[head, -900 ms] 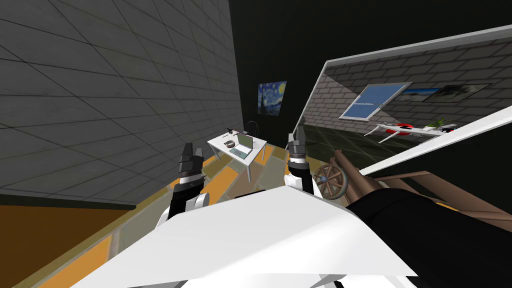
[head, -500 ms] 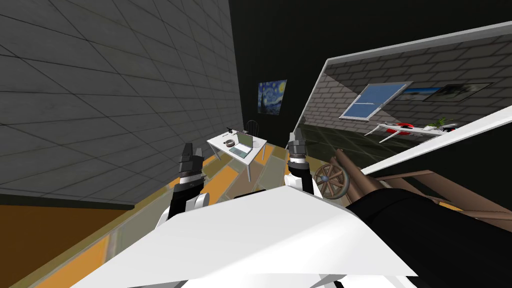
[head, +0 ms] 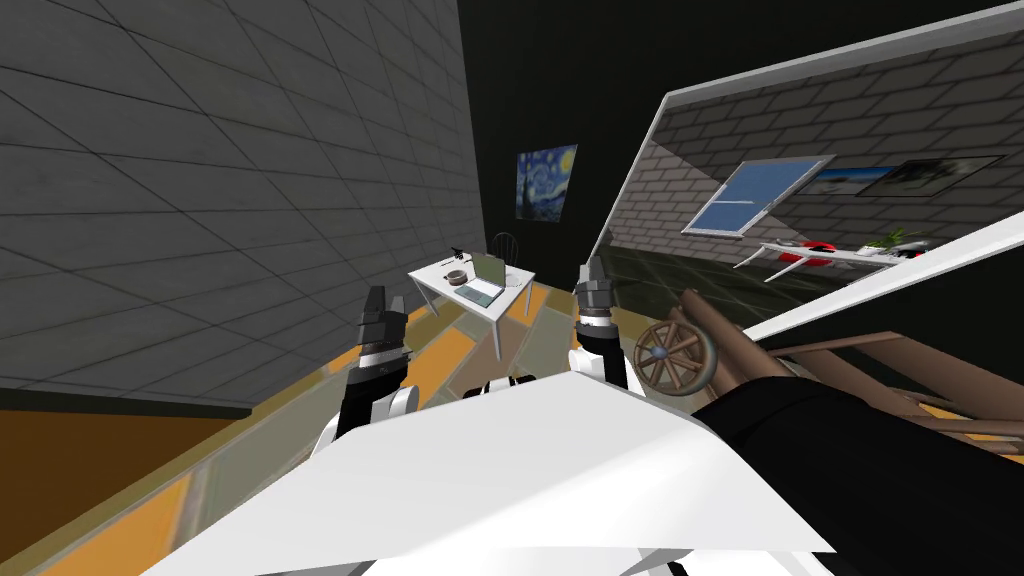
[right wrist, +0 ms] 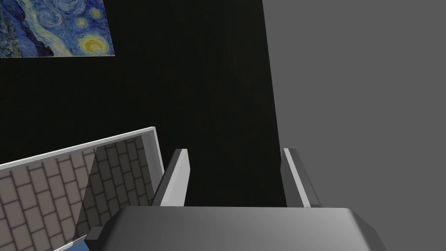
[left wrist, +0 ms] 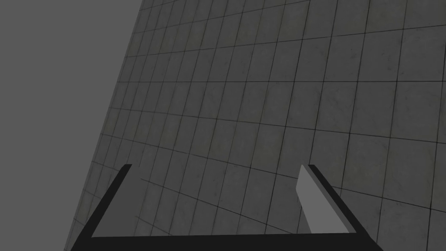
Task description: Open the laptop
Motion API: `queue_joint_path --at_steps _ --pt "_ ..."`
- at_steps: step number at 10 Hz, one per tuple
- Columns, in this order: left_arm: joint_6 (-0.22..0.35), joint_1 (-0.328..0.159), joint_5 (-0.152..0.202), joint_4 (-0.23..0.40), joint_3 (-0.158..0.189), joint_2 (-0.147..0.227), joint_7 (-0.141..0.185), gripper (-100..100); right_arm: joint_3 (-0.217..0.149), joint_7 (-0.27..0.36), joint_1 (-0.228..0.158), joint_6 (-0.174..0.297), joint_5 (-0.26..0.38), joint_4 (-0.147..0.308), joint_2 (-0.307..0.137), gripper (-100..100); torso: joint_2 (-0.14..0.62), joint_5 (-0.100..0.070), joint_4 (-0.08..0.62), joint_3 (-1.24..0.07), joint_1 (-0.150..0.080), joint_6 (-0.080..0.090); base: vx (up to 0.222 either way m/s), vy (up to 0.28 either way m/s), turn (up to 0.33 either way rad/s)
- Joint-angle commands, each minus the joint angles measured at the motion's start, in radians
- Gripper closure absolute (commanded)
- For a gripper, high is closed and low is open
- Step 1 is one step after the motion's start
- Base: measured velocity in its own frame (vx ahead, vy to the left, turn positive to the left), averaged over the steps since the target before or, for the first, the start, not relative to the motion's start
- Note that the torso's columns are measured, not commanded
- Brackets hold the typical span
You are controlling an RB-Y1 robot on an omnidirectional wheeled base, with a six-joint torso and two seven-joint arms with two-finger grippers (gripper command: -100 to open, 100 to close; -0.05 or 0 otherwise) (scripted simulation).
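Laptop (head: 482, 282) sits far ahead on the white bench (head: 428, 277), lid up. Left claw (left wrist: 216, 166) and right claw (right wrist: 235, 150) hang near, both wide, empty.

The counter (head: 494, 308) is white; the laptop (head: 484, 279) has a greenish screen and a pale keyboard. The painting (head: 545, 183) swirls blue and yellow. The wall (head: 200, 180) is grey with a square grid, the floor (head: 452, 352) patched orange and grey-green, the wheel (head: 678, 352) brown.

Laptop (head: 482, 282) on table (head: 512, 296) well ahead, perhaps a bowl (head: 456, 277) left of it, chair (head: 503, 243) behind, wheel (head: 678, 352) to the right
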Motion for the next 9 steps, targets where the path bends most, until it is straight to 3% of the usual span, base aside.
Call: queue_joint_path --at_steps 1,3,9 --pt "0.013 -0.002 0.016 0.003 0.006 0.044 0.003 -100 0.000 0.000 0.000 0.000 0.000 0.000 0.000 0 0.074 0.000 0.074 -0.148 0.000 0.000 0.055 -0.054 0.035" --pt "0.031 -0.004 0.040 0.006 0.013 0.077 0.008 -100 0.000 0.000 0.000 0.000 0.000 0.000 0.000 0 0.114 -0.001 0.116 -0.238 -0.004 0.000 0.078 -0.115 0.041" --pt "0.118 -0.016 0.165 0.011 0.042 0.134 0.030 -100 0.000 0.000 0.000 0.000 0.000 0.000 0.000 0 0.118 -0.001 0.120 -0.243 -0.002 0.000 0.120 -0.195 0.046"
